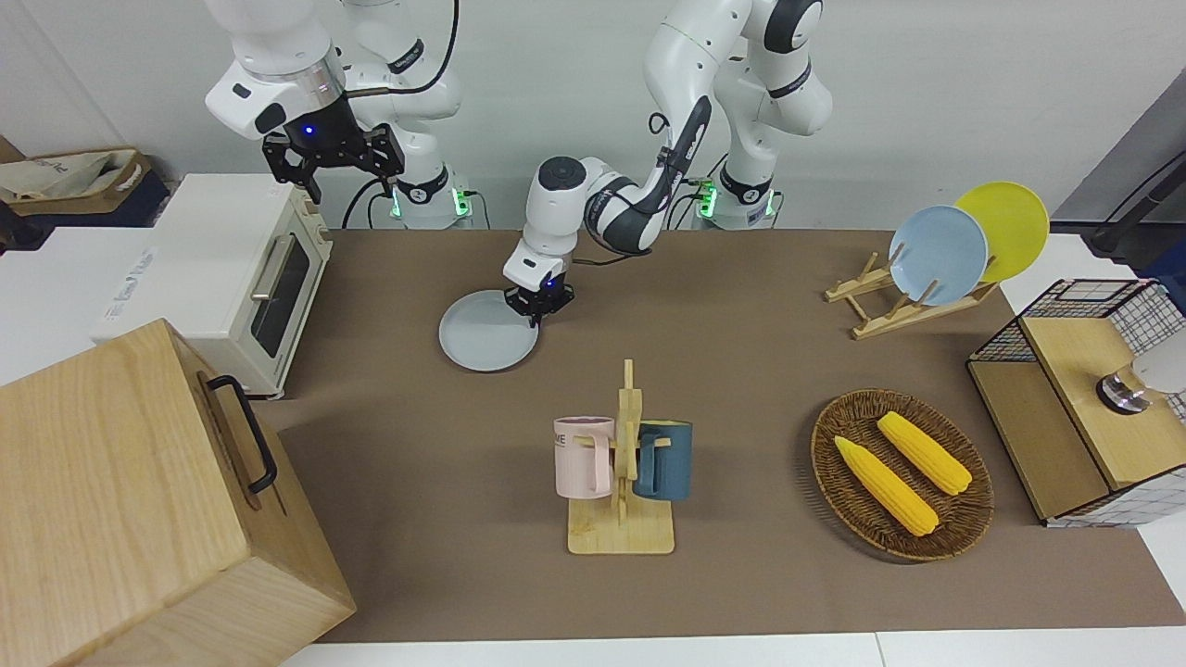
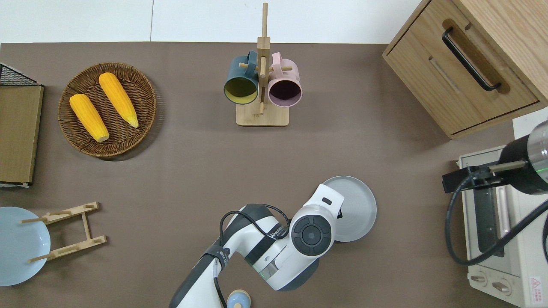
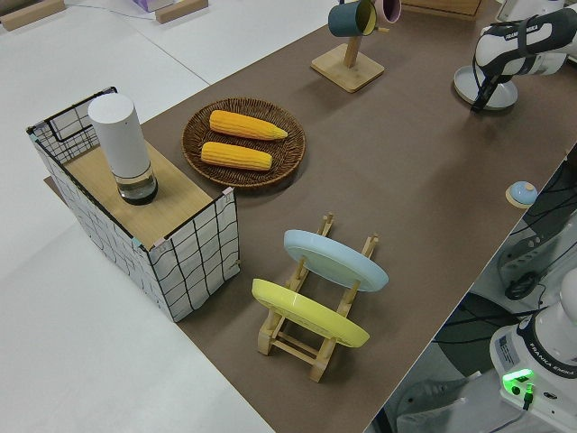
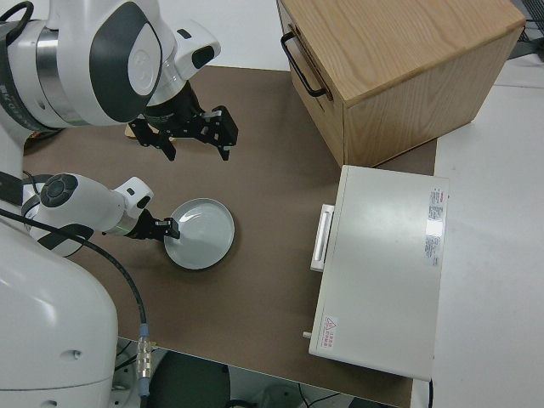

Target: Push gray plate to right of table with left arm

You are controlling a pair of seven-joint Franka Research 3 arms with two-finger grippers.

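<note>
On the brown bench (image 1: 741,371), nearer the robots than the mug rack (image 1: 623,482) and toward the right arm's end, the gray plate (image 1: 484,333) lies flat; the left arm (image 1: 602,199) bends low across the bench, its wrist turned down so that the left hand (image 1: 536,312) points at the plate's rim on the side toward the left arm's end; its fingertips (image 4: 174,228) meet that rim, and whether they stand apart or together I cannot tell; from overhead the arm's last joint covers the hand and part of the plate (image 2: 357,207); the toaster oven (image 1: 250,278) stands well apart from the plate at the right arm's end; the right arm is parked, its right hand (image 1: 334,162) with fingers spread and holding nothing.
</note>
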